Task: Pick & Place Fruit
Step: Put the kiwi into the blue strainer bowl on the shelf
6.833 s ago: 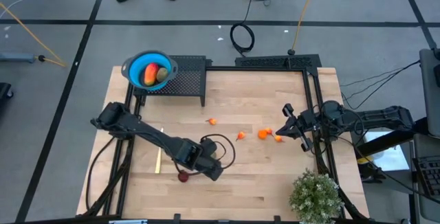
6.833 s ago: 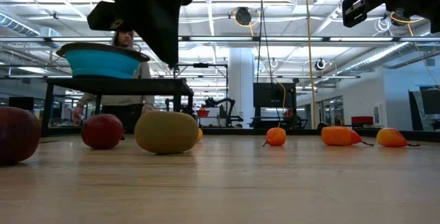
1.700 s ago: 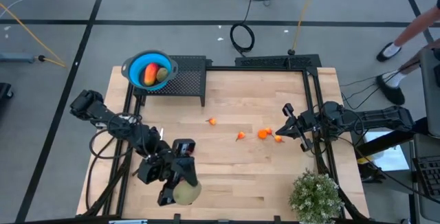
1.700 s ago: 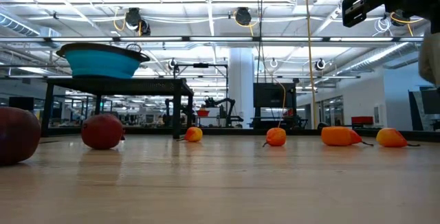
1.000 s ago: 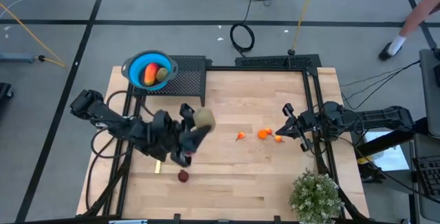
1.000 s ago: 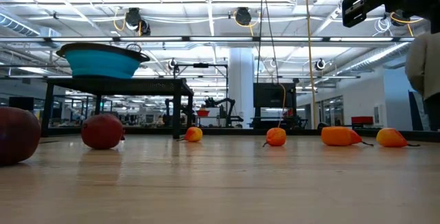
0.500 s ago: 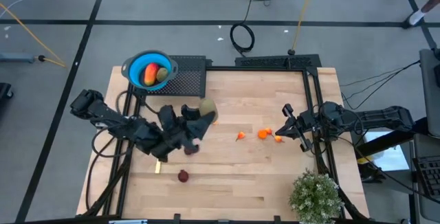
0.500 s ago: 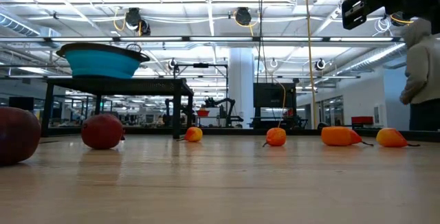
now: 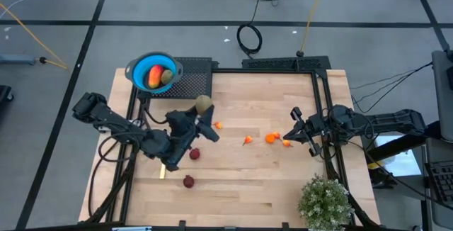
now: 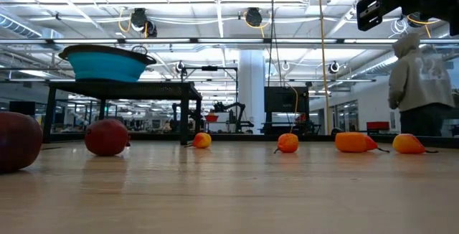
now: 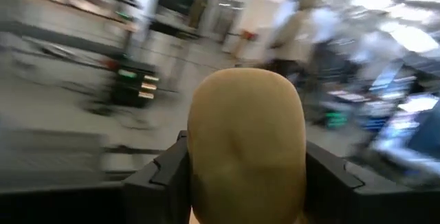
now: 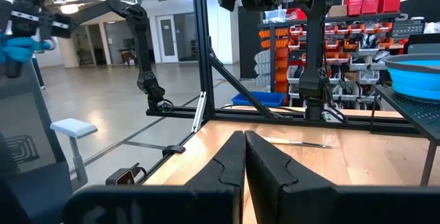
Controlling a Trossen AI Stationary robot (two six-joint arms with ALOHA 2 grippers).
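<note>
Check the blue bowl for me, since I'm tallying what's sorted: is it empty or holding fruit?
Holding fruit. In the high view the blue bowl contains a red-orange piece and an olive-green piece.

A round blue bowl [image 9: 138,70] sits on a black perforated metal stand [image 9: 192,82]; a green potted plant [image 9: 325,203] occupies the wooden table's [image 9: 262,188] corner.

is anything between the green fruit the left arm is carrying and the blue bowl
Nothing visible. The left gripper holds the olive-green fruit in the air, beside the black rack. The blue bowl sits on the rack's far corner, already holding two fruits; only open rack top lies between.
</note>
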